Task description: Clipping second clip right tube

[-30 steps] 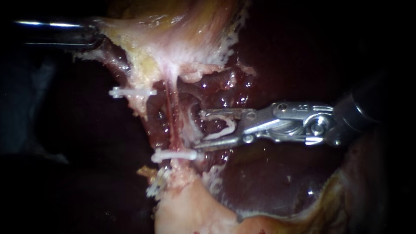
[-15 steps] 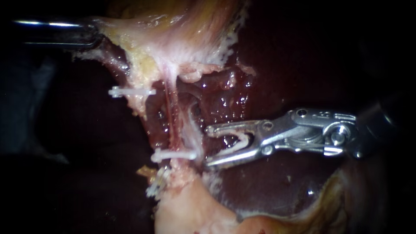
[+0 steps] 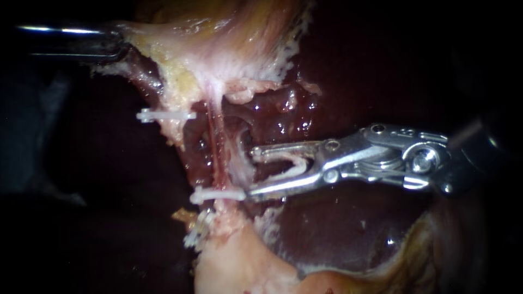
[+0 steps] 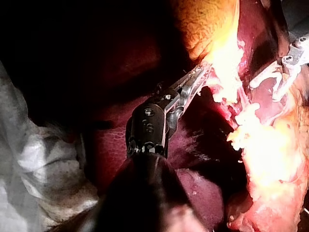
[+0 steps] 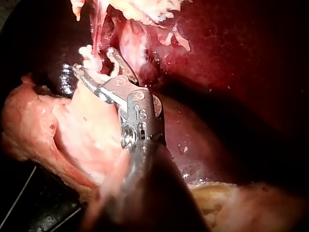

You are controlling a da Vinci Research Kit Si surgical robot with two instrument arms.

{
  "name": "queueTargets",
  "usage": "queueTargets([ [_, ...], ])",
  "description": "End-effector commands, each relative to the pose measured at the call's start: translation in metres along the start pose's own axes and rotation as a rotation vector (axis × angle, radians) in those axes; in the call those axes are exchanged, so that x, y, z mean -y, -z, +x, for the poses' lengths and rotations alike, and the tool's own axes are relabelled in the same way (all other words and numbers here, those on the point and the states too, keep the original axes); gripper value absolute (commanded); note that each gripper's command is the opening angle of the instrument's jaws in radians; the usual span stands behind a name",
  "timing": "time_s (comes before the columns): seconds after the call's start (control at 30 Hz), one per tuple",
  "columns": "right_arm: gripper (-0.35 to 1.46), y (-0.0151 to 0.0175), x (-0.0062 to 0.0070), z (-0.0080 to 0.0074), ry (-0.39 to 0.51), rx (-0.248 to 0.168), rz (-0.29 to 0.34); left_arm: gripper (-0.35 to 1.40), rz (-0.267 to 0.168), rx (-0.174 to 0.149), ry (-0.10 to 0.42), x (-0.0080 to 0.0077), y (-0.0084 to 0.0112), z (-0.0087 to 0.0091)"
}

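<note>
At centre frame the right instrument (image 3: 250,173) comes in from the right, its jaws spread and holding 1 loaded clip (image 3: 297,162), tips just right of the right tube (image 3: 216,149), not yet around it. 1 set clip (image 3: 218,194) crosses that tube lower down, beside the lower jaw's tip. At upper left the left instrument (image 3: 113,46) clamps its jaws on pale tissue (image 3: 180,60).

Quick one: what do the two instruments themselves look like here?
Right instrument: bright silver, two long slim jaws, round pivot pins, a wheel-like wrist joint, dark shaft. Left instrument: dark tubular shaft, black wrist block with round holes, silvery slender tip.
</note>
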Motion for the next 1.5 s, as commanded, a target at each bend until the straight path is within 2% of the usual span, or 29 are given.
queueTargets([
  [0.03,0.49,-0.0003,-0.0001,0.0000,0.000,0.000,-0.002,-0.35,0.000,0.000,0.000,0.0000,0.0000,0.0000],
  [0.17,0.49,-0.0014,-0.0007,-0.0001,0.002,-0.003,-0.008,-0.35,0.000,0.000,0.000,0.0000,0.0000,0.0000],
  [0.3,0.50,-0.0030,-0.0014,-0.0010,0.009,-0.003,-0.008,-0.35,0.000,0.000,0.000,-0.0001,0.0000,0.0000],
  [0.43,0.50,-0.0045,-0.0018,-0.0015,0.003,-0.006,0.010,-0.35,0.001,0.000,0.000,-0.0001,0.0000,0.0000],
  [0.5,0.50,-0.0054,-0.0019,-0.0016,0.000,-0.020,0.029,-0.35,0.001,0.000,0.000,-0.0001,0.0000,0.0000],
  [0.63,0.50,-0.0070,-0.0021,-0.0014,-0.001,-0.019,0.056,-0.35,0.001,0.000,0.000,-0.0001,0.0000,0.0000],
  [0.93,0.50,-0.0101,-0.0022,-0.0016,-0.001,-0.037,0.074,-0.35,0.001,0.000,0.000,-0.0001,0.0000,0.0000],
  [1.17,0.50,-0.0103,-0.0022,-0.0016,-0.001,-0.042,0.076,-0.35,0.001,0.000,0.000,-0.0001,0.0000,0.0000],
  [1.33,0.50,-0.0102,-0.0015,-0.0016,-0.001,-0.053,0.087,-0.35,0.001,0.000,0.000,-0.0001,0.0000,0.0000],
  [1.43,0.50,-0.0100,-0.0003,-0.0015,-0.001,-0.066,0.109,-0.35,0.001,0.000,0.000,-0.0001,0.0000,0.0000],
  [1.5,0.50,-0.0099,0.0008,-0.0013,0.001,-0.071,0.148,-0.35,0.000,0.000,0.000,-0.0001,0.0000,0.0000],
])
